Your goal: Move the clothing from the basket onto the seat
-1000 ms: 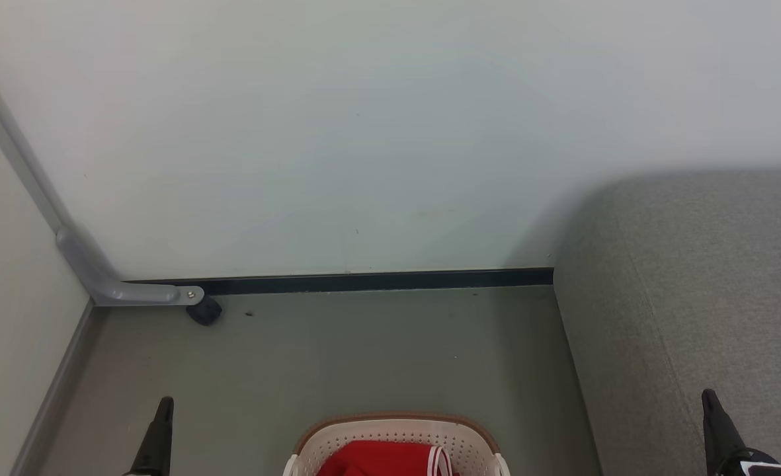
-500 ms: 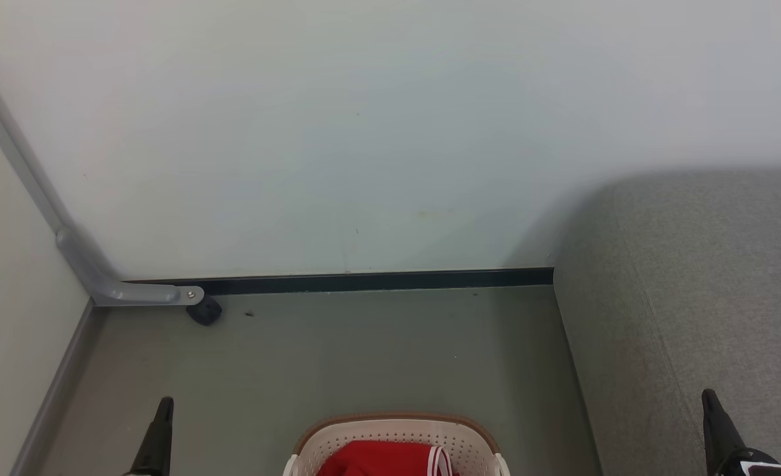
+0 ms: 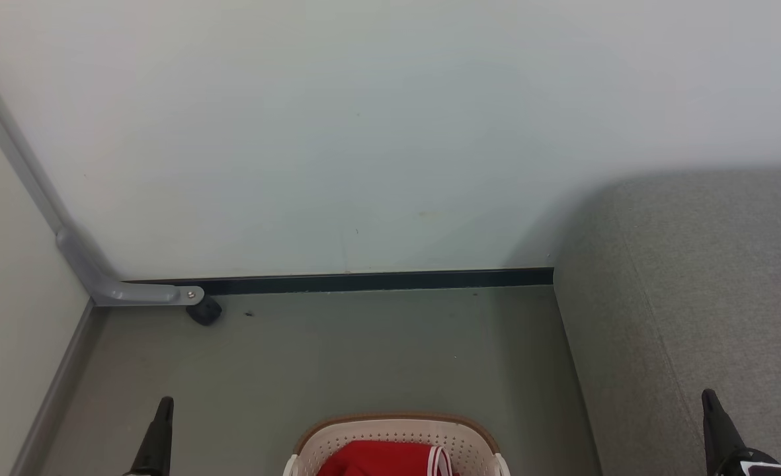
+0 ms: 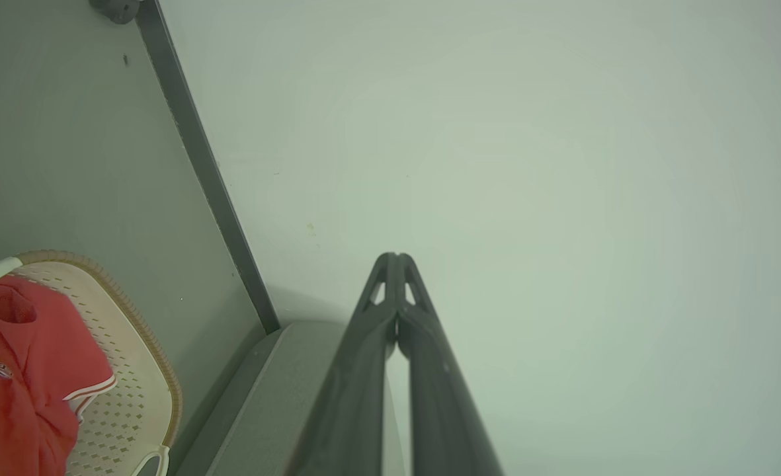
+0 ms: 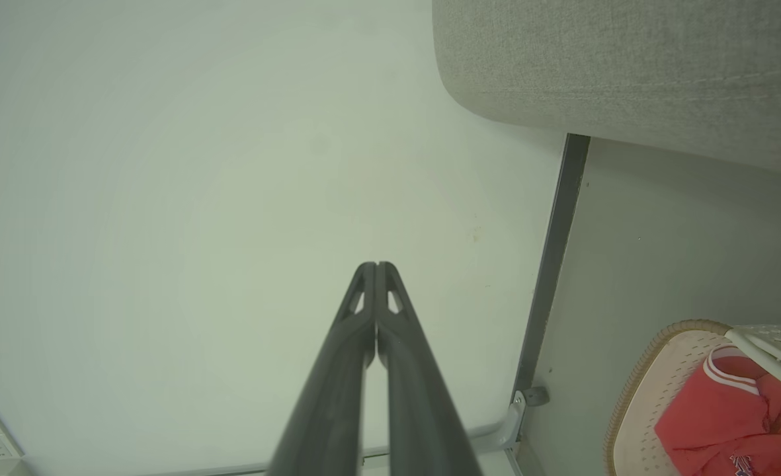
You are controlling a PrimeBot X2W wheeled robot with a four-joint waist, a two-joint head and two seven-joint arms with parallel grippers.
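A smooth pale wall (image 3: pixel 364 132) meets matte grey-green floor (image 3: pixel 364 350). At six o'clock in the head view stands the perforated cream basket (image 3: pixel 390 433), brown-rimmed and rounded, soft red clothing (image 3: pixel 377 461) heaped inside. The woven grey seat (image 3: pixel 714 284) bulks at three o'clock. The left claw (image 3: pixel 164 404) at seven and right claw (image 3: pixel 709 396) at five are pinched closed, empty.

Perforated plastic basket (image 3: pixel 377 434) — matt cloth seat (image 3: pixel 714 277)
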